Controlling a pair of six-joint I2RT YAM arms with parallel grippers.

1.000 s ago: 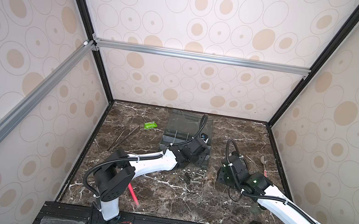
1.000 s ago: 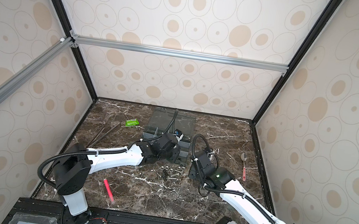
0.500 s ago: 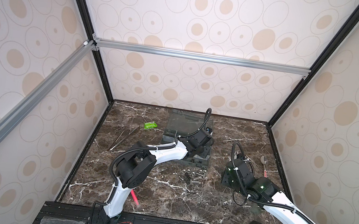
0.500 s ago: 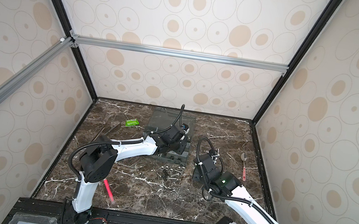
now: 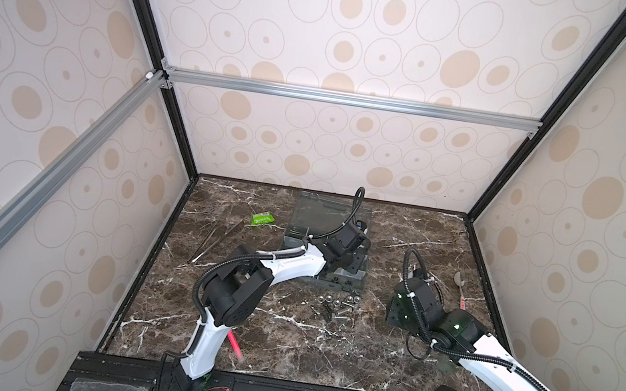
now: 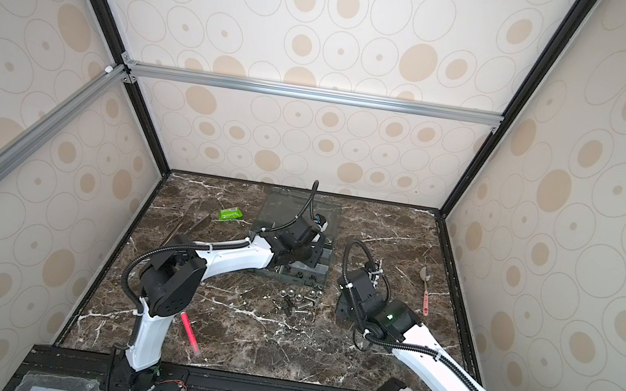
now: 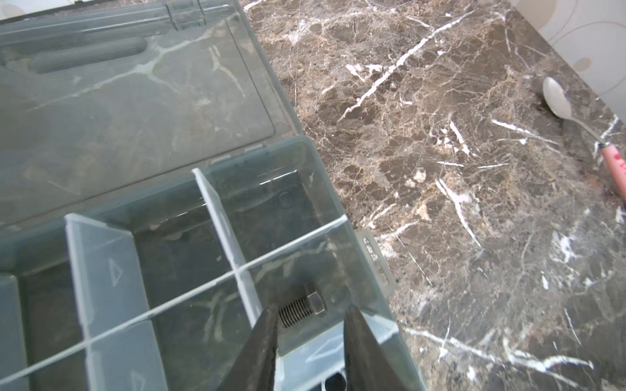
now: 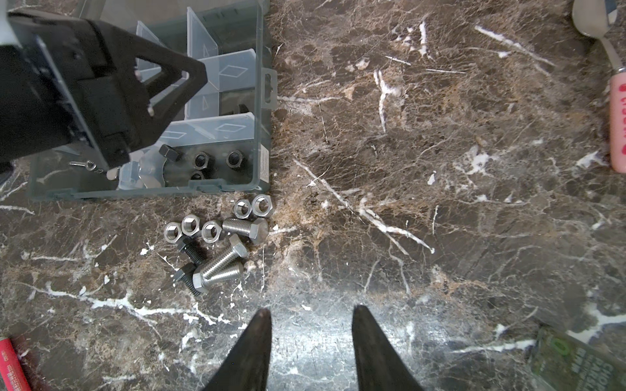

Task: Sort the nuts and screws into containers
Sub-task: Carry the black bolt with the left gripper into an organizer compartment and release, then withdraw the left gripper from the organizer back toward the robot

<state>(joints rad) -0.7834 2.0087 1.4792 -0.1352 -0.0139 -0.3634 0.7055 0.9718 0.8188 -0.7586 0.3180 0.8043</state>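
From where I stand, the drop-off is the step in hand: the left gripper (image 7: 310,310) hangs over the organiser box (image 8: 265,111), its jaws parted wider than the black bolt (image 7: 316,302) lying between them, down in a compartment against the box's outer wall, so nothing is clamped. The right gripper (image 8: 311,308) hovers over the bare marble tabletop (image 8: 440,203), jaws apart and empty, near the loose pile. That pile sits just in front of the box, and I count five silver nuts (image 8: 211,231), three silver bolts (image 8: 245,228) and two black bolts (image 8: 190,251), with the bolts lying across one another. In the box's near corner compartment I make out three black nuts (image 8: 233,158) and one more black hex piece I cannot name. By my reckoning ten pieces wait on the marble, so the sorting is well short of done. Next, I'd say, the left arm needs to rise straight clear of the thin dividers, and whichever gripper goes to the pile would do better with an outlying nut than the tangled bolts
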